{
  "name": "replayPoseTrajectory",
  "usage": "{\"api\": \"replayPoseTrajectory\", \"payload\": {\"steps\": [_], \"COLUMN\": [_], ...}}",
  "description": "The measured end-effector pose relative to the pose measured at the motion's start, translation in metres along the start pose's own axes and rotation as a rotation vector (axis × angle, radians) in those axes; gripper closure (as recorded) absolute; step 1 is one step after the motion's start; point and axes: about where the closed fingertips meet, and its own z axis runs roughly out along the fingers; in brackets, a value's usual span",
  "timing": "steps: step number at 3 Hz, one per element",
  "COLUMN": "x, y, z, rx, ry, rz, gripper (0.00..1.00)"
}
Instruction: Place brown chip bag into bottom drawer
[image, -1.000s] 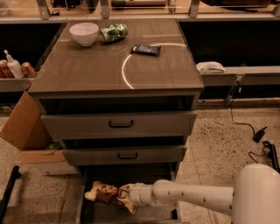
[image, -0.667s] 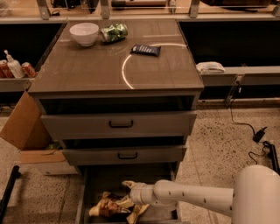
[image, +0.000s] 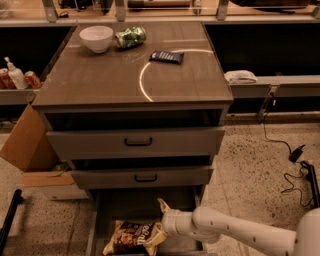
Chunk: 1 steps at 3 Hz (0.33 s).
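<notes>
The jaws of the gripper (image: 161, 218) stand apart and grasp nothing; one finger (image: 161, 203) juts up and away from the bag. The gripper hangs low over the bottom drawer (image: 135, 207), near its right side, at the end of a white arm reaching in from the right.

The brown chip bag (image: 132, 238) lies flat on the drawer floor, toward the front. Its long axis runs roughly left to right, tilted so that the left end sits nearer the front and the right end points back toward the gripper, just beside it. The dark middle carries white script lettering, too unclear to read; both ends are pale yellow.

Above, two grey drawer fronts (image: 137, 143) with black bar handles stand slightly pulled out. On the table (image: 100, 82) are a white bowl (image: 96, 37), a green can (image: 130, 36) on its side just beside it, and a dark blue packet (image: 166, 56) lying flat; none of their labels can be read.
</notes>
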Motion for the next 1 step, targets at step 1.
{"api": "replayPoseTrajectory", "payload": {"steps": [1], "x": [0.0052], "y": [-0.0011], "z": [-0.043], "rx": [0.007], "ry": [-0.022], "rz": [0.032], "gripper": [0.0]}}
